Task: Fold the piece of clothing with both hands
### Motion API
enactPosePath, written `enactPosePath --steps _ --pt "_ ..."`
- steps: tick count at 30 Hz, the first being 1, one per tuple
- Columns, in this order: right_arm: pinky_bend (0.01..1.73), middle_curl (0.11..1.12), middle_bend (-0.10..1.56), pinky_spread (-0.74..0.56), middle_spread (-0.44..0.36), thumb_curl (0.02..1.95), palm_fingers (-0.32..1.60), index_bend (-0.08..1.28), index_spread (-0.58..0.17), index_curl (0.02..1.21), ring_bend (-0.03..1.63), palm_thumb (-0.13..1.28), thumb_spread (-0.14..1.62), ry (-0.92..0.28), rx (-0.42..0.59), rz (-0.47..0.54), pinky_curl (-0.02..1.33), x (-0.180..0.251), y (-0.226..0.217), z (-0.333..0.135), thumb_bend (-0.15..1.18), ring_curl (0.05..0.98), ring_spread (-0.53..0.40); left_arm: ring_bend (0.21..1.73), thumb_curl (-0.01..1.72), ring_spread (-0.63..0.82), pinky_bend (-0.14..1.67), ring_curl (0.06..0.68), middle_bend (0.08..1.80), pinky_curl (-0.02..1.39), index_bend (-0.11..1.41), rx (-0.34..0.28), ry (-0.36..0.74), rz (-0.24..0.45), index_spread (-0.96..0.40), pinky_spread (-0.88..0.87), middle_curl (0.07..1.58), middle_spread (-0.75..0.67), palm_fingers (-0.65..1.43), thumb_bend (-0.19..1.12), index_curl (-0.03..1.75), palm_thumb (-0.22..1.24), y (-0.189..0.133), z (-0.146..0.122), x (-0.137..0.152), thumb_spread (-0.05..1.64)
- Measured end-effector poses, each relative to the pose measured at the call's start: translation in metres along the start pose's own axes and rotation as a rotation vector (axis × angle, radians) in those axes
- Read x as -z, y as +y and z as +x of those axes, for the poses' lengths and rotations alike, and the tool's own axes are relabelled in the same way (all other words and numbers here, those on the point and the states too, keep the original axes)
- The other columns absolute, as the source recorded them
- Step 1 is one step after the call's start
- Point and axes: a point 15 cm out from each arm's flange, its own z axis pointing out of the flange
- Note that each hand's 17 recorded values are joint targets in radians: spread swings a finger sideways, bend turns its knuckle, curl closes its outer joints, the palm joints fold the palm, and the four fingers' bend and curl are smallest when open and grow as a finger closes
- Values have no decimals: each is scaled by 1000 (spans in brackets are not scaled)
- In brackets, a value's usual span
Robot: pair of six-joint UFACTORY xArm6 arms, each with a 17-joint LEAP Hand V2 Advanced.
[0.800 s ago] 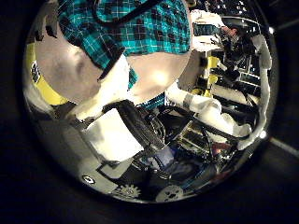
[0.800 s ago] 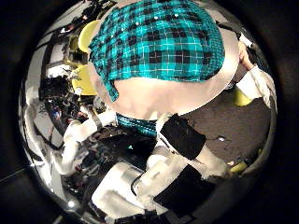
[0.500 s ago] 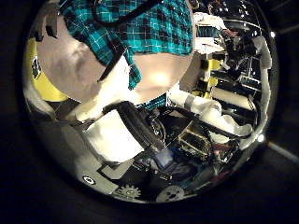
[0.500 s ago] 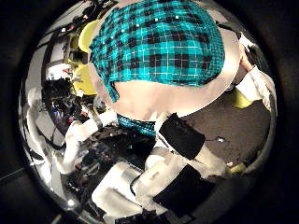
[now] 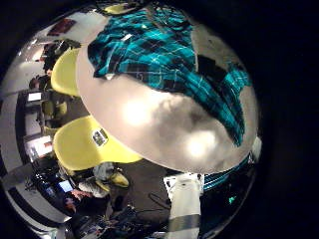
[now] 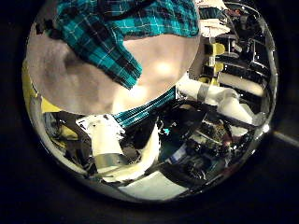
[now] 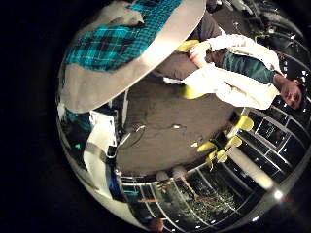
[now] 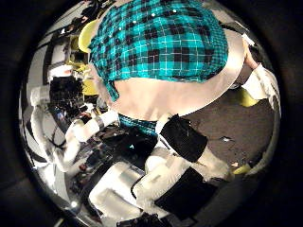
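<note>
A checked shirt (image 5: 159, 55) lies crumpled on a round table (image 5: 169, 134), covering the far part of its top. One edge of the shirt (image 6: 149, 105) lies short of the table's near rim. My left hand (image 6: 107, 154) is off the table's near edge, fingers fairly straight and clear of the cloth. My right hand (image 8: 185, 142) hovers at the near rim with its fingers stretched toward the table (image 8: 175, 95), and nothing is between them. The shirt (image 8: 161, 38) fills the far half of that view.
Several chairs (image 5: 90, 149) stand around the table on the floor. The other arm (image 6: 220, 98) reaches across beside the table in the left thumb view. Racks and railings (image 7: 194, 184) line the room's edge.
The left thumb view has shifted: more bare tabletop shows and the left fingers sit farther from the rim. The right thumb view and the shirt look the same.
</note>
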Motion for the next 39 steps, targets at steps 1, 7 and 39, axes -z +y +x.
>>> enactPosePath --steps 1,7,39 --pt "775 378 370 161 -75 327 298 175 -376 327 870 509 1328 -1 -1 -1 204 -1 0 0 -12 240 -61 738 302 201 452 305 156 655 151 -8 -7 -13 -115 93 531 136 -13 -47 522 145 -2 3 -5 901" --pt "774 373 355 161 -100 321 292 177 -376 324 867 501 1334 -19 4 -44 185 -21 8 -7 -14 238 -55 728 309 395 479 276 170 585 106 -27 -68 -62 -26 364 445 315 -83 -39 408 113 -9 11 -26 831" --pt "760 377 378 176 -185 316 356 172 -373 321 863 502 1337 3 2 -31 107 -11 23 -7 -11 226 -67 1369 383 -443 1162 516 814 757 390 99 -137 241 -322 -539 993 -326 984 71 440 722 -55 0 46 1199"
